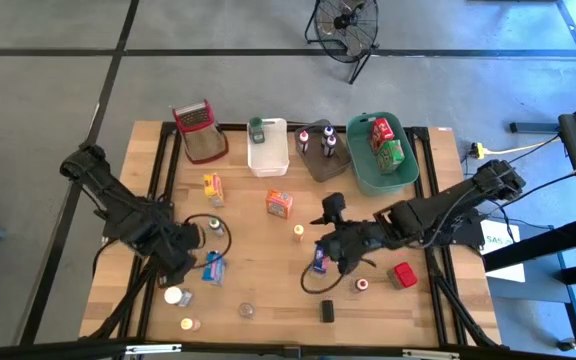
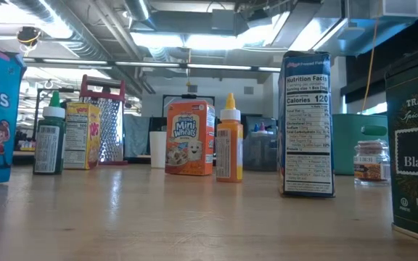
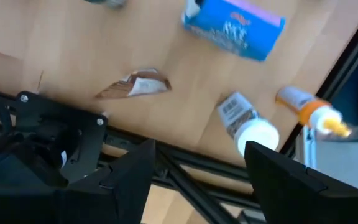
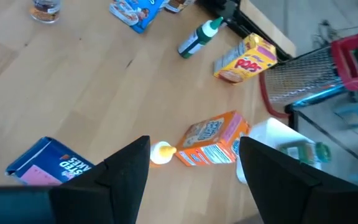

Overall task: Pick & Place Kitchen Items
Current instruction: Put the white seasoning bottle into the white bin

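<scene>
A grey concrete floor with a standing fan (image 1: 344, 22) surrounds the wooden desk (image 1: 258, 270). The left arm reaches in from the desk's left edge, bent at the elbow, its left pincer (image 1: 190, 262) hovering with fingers spread and empty just beside a blue cereal box (image 1: 214, 267) standing upright. A white-capped spice jar (image 3: 247, 124) stands near the desk's front edge, cap pointing up. The right arm stretches across from the right, its right pincer (image 1: 330, 252) also spread wide and holding nothing, above an upright blue box (image 1: 320, 260). An orange Mini Wheats box (image 1: 279, 205) stands mid-desk, with an orange squeeze bottle (image 1: 298, 232) upright just beside it.
</scene>
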Tool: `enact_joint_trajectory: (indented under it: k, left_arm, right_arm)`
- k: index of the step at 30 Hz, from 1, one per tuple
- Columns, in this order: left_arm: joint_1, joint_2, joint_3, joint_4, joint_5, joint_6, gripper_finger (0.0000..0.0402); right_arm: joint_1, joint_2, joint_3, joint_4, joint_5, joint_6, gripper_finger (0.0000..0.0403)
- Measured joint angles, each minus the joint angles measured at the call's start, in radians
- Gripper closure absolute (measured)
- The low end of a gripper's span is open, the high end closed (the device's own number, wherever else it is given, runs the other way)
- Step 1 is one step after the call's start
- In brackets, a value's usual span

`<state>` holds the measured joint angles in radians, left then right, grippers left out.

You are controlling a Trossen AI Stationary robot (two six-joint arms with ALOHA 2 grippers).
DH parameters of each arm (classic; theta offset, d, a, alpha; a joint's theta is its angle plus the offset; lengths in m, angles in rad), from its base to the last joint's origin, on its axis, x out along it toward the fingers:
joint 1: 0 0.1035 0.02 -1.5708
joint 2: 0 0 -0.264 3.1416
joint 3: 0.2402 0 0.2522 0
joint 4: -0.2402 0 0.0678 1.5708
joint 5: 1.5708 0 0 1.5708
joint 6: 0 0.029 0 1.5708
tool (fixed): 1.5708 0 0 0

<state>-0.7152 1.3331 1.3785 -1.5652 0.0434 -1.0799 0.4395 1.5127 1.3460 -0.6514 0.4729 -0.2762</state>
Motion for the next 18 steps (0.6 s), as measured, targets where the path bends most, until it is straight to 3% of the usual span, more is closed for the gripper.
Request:
enact_joint_trajectory:
  k: [10, 18]
  left_arm:
    - [-0.150, 0.000, -0.085, 0.204, -0.008, -0.068, 0.0158]
    - [-0.266, 0.000, -0.154, 0.337, -0.015, -0.160, 0.0176]
  right_arm:
    - [-0.108, 0.000, 0.000, 0.053, -0.195, -0.028, 0.0153]
    - [-0.142, 0.000, 0.000, 0.146, -0.253, -0.032, 0.0153]
